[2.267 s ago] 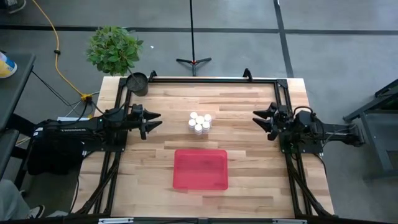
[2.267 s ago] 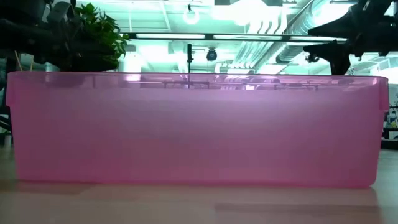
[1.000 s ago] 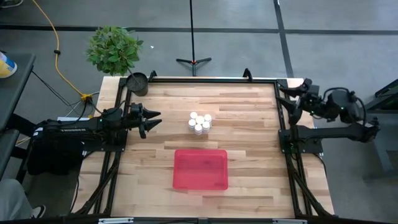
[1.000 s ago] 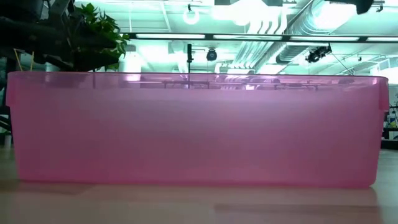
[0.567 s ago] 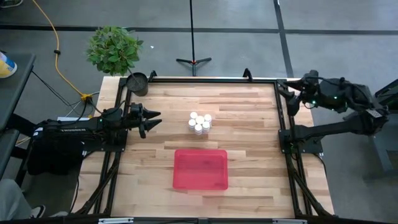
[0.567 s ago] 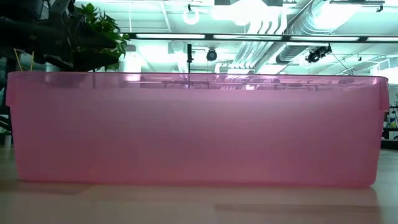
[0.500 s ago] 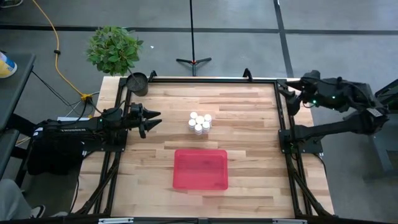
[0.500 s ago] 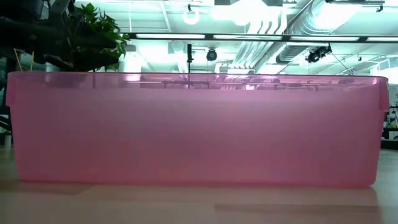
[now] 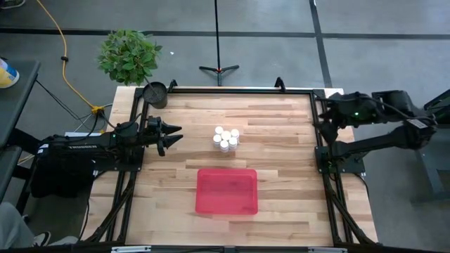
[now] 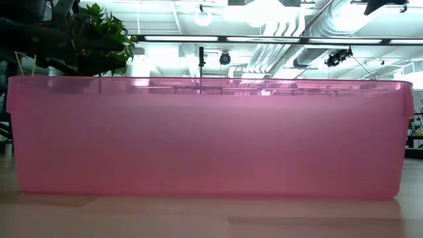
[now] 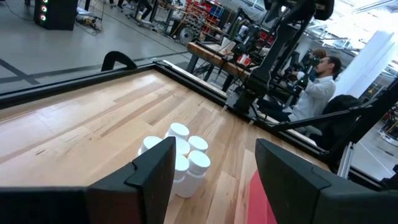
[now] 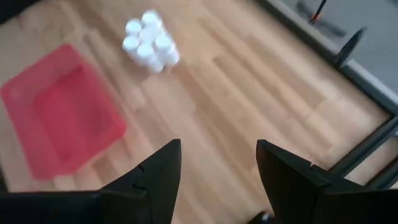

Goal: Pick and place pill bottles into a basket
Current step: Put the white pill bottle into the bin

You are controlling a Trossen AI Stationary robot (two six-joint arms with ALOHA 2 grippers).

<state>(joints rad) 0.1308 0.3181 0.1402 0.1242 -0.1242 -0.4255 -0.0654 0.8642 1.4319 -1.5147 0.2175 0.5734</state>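
Standing clustered beyond the basket (image 9: pixel 226 190), pill bottles (image 9: pixel 226 138) sit untouched; both arms' jaws seemingly parted, empty

Grey floor (image 9: pixel 394 49), potted plant (image 9: pixel 129 55)

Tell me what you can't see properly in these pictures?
- Low view: the red tray fills the picture and hides the pill bottles and the table behind it.
- Left wrist view: the left hand covers part of the bottles.
- Right wrist view: the bottles are blurred.
- High view: bottle labels are too small to read.
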